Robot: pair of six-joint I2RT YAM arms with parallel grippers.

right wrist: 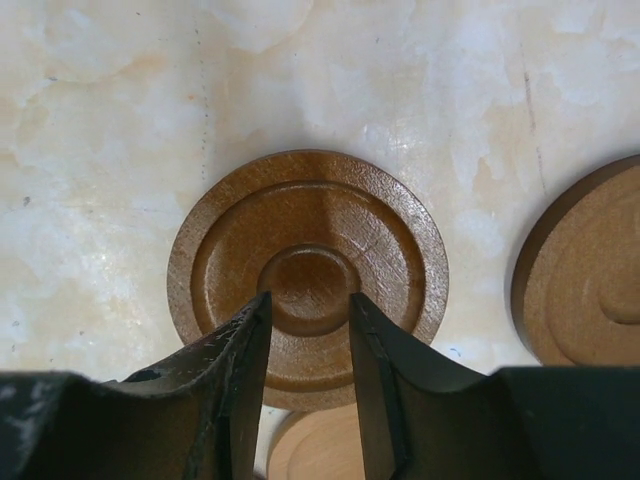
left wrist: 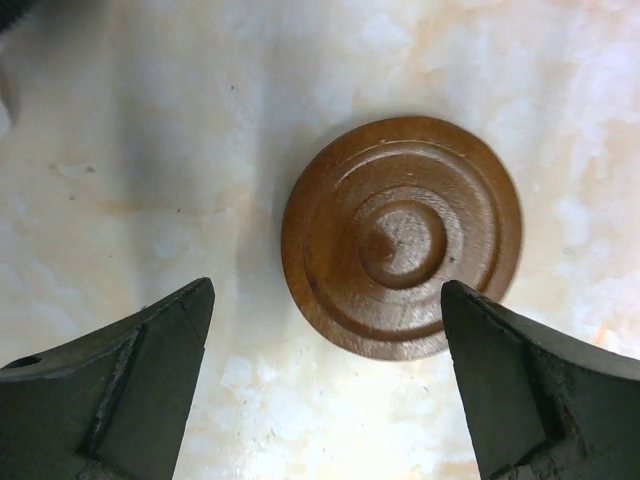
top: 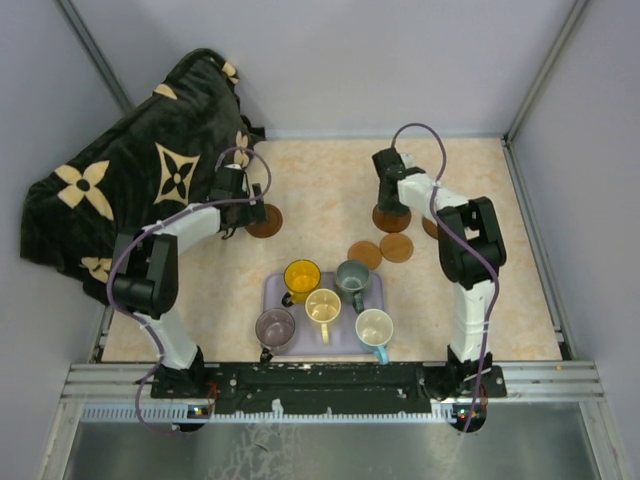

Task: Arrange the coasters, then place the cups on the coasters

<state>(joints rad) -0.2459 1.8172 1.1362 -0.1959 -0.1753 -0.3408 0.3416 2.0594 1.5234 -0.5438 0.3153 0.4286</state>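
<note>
Fingertips of right gripper hide near middle of one coaster

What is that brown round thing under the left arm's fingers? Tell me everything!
It is a round brown coaster, wood-like, carved with rings around a small central hollow. It lies flat on the pale marbled table. The left gripper hovers over it, fingers wide open, seemingly not touching it.

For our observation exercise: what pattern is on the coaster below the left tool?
Concentric rings on the brown coaster; best in the left wrist view.
</note>
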